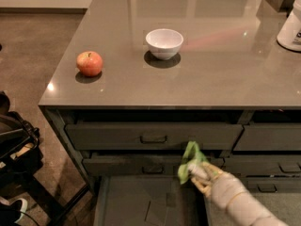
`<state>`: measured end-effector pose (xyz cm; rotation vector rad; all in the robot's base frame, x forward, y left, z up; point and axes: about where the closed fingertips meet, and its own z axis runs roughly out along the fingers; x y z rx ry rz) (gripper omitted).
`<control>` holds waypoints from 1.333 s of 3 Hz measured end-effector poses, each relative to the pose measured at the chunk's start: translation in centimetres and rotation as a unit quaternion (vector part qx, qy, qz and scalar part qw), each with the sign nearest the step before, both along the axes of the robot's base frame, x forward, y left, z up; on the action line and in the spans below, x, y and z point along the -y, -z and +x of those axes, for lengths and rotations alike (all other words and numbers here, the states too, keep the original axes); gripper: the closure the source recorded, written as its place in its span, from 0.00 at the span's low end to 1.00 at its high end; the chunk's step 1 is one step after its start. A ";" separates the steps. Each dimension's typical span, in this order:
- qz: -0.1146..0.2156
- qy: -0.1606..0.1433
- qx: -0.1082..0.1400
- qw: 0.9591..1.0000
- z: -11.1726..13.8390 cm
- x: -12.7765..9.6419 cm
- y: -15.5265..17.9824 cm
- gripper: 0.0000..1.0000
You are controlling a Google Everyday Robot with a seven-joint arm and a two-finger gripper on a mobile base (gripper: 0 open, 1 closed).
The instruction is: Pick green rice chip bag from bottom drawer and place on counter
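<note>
The jaws of the gripper pinch the green rice chip bag, which sticks up just above them. The bottom drawer lies open below them, so the pick looks done. Still to do: lift the bag to the counter surface above and release.

A red apple and a white bowl sit apart on the surface; a white container far right, a black bag on the floor.

Gripper with green rice chip bag below counter edge; apple, bowl ahead, open surface rightward.
</note>
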<state>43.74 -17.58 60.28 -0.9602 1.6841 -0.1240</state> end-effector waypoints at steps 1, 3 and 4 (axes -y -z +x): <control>-0.031 -0.005 0.072 0.997 -1.1 5.0 -10.4 1.00; -0.035 -0.007 0.064 0.997 -1.1 4.9 -10.6 1.00; -0.060 -0.016 0.051 0.997 -1.7 4.3 -13.9 1.00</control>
